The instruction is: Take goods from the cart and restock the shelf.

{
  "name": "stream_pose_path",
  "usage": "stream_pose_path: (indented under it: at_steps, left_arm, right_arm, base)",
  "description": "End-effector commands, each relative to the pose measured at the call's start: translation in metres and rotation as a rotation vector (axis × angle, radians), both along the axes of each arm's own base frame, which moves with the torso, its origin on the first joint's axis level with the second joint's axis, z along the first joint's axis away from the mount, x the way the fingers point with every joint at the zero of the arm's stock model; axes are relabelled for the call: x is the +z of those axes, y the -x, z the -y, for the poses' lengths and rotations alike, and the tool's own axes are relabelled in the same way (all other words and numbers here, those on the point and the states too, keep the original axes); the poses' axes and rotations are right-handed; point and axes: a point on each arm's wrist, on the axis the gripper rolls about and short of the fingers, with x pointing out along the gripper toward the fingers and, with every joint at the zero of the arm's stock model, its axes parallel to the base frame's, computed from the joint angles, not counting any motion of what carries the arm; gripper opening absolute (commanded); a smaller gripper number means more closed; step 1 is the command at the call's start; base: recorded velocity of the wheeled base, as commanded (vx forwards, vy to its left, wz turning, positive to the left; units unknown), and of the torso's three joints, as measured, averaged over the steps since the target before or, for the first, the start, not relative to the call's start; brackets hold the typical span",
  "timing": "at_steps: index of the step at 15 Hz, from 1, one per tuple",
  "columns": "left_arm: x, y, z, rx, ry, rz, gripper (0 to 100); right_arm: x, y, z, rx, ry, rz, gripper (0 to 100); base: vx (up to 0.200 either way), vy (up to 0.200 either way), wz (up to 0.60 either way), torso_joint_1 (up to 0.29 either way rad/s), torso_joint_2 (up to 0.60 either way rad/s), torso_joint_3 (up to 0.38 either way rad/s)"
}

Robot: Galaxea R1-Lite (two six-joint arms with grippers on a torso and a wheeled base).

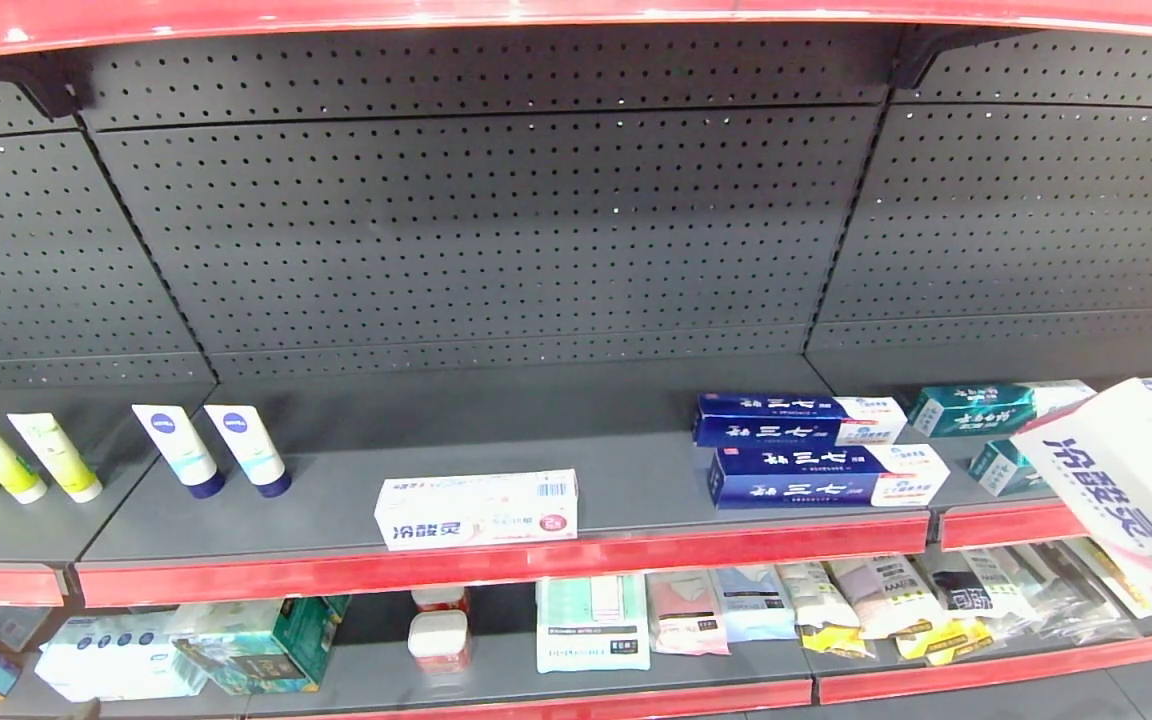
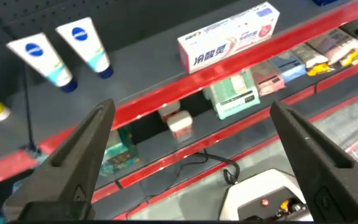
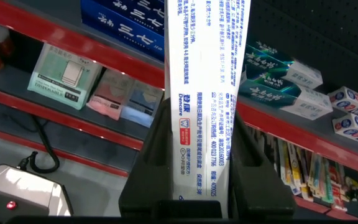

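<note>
Step in hand, as I read it: set the carried box down on the grey metal shelf deck with the red front strip (image 1: 556,430). Landmark is the white cardboard toothpaste box lying flat at the deck's front edge (image 1: 476,510), "shelved box" from here on.

How to do it well, big to small:
- Deck: bare metal behind the shelved box and to its right, up to the pair of dark-blue cardboard toothpaste boxes (image 1: 816,476). Best slot looks like just behind or just right of the shelved box, same product together.
- Long white cardboard toothpaste box with blue lettering (image 1: 1121,480), the held box: far right of the shelved box, past the blue pair, above deck level, tilted. It should go over the blue pair, not through it. Then turn it flat, long side parallel to the red strip, and lower.
- Right gripper (image 3: 201,180): clamped on one end of the held box, most of its length sticking out past the fingers. Expect swing, so go slow and let go only once it rests on the deck.
- Left gripper (image 2: 194,155): fingers spread wide, nothing between them, out in front of the shelved box and well apart from it. Hold it out of the path.

Held box look: slim rectangular carton, white, big blue characters on the broad face, dense small print on the narrow side, thin red line at one edge. Probably light and crushable. Design matches the shelved box.
</note>
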Motion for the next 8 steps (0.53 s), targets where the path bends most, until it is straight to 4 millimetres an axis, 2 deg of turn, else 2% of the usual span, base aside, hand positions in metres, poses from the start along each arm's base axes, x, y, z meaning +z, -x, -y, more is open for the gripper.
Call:
stream_pose_path:
  at_steps: [1, 4, 8]
  left_arm:
    - [-0.0051, 0.0214, -0.0067, 0.026, 0.015, 0.081, 100]
    - [-0.0122, 0.0292, -0.0092, 0.037, 0.013, 0.091, 100]
    - [-0.0122, 0.0292, -0.0092, 0.036, 0.008, 0.093, 100]
  right_arm:
    - [-0.0002, -0.0039, -0.0001, 0.0, -0.001, -0.018, 0]
    - [-0.0006, -0.005, -0.0002, 0.004, 0.001, -0.024, 0]
    - [-0.0002, -0.0045, -0.0003, 0.005, 0.001, -0.019, 0]
  base:
    - [0.0, 0.0, 0.0, 0.0, 0.0, 0.0]
    - [0.0, 0.0, 0.0, 0.0, 0.0, 0.0]
    - [0.0, 0.0, 0.0, 0.0, 0.0, 0.0]
